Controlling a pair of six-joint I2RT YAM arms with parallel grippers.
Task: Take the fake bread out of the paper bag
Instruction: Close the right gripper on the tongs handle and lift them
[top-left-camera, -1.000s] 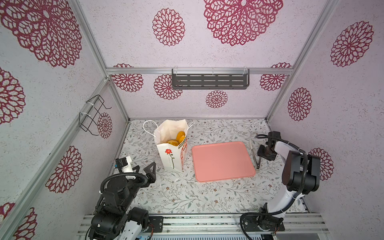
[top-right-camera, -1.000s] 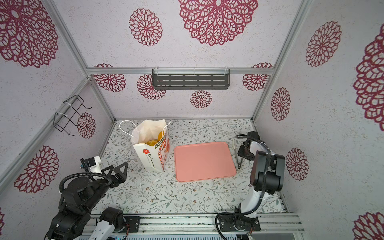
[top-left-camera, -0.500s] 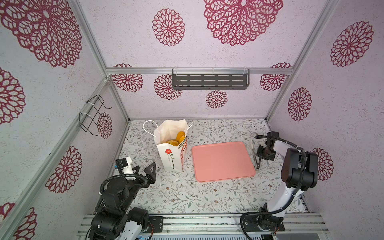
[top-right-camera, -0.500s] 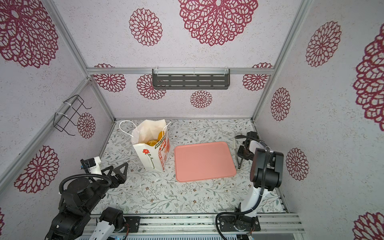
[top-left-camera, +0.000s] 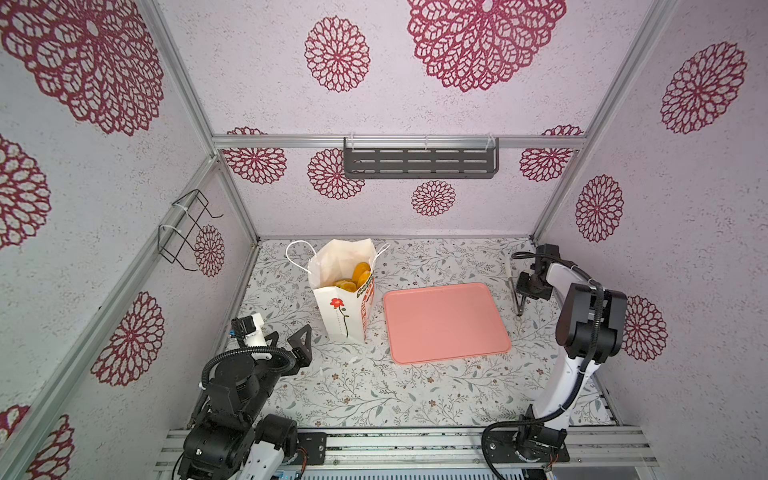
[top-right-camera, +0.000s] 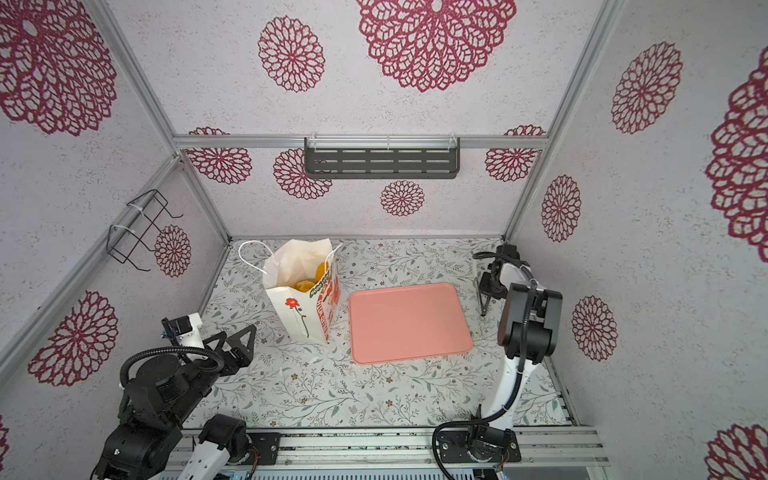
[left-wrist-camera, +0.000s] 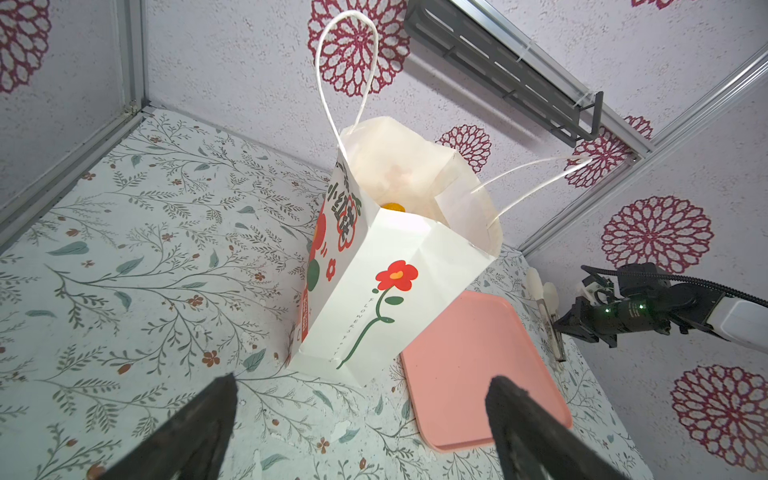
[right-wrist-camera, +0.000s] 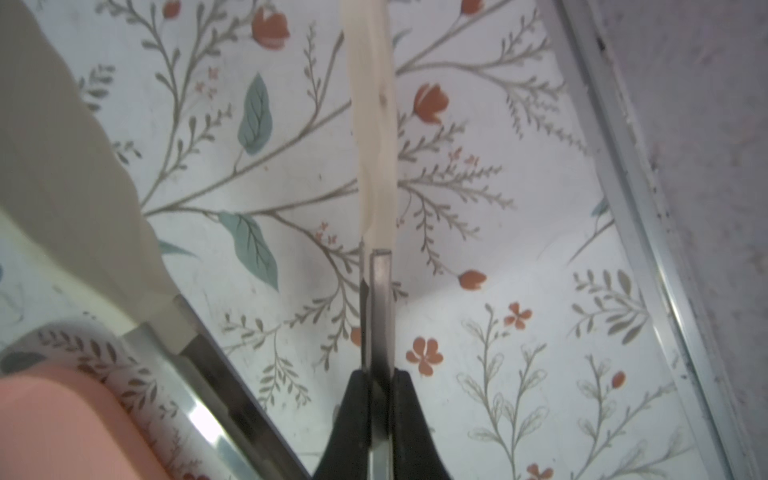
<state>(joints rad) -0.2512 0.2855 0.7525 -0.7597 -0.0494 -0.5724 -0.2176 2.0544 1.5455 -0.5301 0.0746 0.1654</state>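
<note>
The white paper bag (top-left-camera: 343, 316) (top-right-camera: 299, 311) (left-wrist-camera: 395, 299) with a red flower stands upright at the left of the mat, mouth open. Glossy orange fake bread (top-left-camera: 357, 274) (top-right-camera: 309, 282) lies inside it; the left wrist view shows only a sliver of bread (left-wrist-camera: 392, 206) over the rim. My left gripper (top-left-camera: 291, 338) (top-right-camera: 232, 338) (left-wrist-camera: 361, 386) stands open and empty just in front of the bag. Far right, my right gripper (top-left-camera: 521, 291) (top-right-camera: 484, 286) (right-wrist-camera: 377, 374) is shut on one arm of metal tongs (top-left-camera: 515, 299) (right-wrist-camera: 374, 166) with cream tips.
A flat pink tray (top-left-camera: 444, 324) (top-right-camera: 409, 324) (left-wrist-camera: 469, 374) lies right of the bag, between it and the tongs. The right wall and its metal frame (right-wrist-camera: 623, 166) run close beside the right gripper. A dark shelf (top-left-camera: 419, 162) hangs on the back wall, a wire rack (top-left-camera: 183, 228) on the left wall.
My right gripper's jaws have closed onto the tongs' arm, and the whole tongs have slid toward the back. The left arm, bag and tray have not moved.
</note>
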